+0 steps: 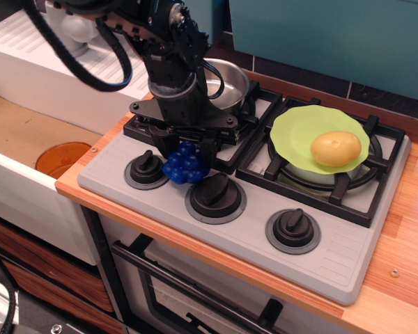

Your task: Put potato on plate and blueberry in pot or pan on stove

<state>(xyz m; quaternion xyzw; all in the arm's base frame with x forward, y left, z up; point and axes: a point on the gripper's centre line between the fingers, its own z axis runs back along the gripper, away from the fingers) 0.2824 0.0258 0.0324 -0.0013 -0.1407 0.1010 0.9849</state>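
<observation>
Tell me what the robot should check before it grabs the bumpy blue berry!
1. Yellow-tan egg-shaped potato lies on the wavy lime-green plate: ok.
2. Dark blue bumpy blueberry sits between two black knobs on the grey stove, not in the pot yet: not ok.
3. Black gripper is right over the blueberry, a finger on either side: ok.
4. Fingers closed firmly on the blueberry: cannot tell.
5. Shiny steel pot on the back-left burner looks empty where visible, the arm hiding part: ok.
</observation>
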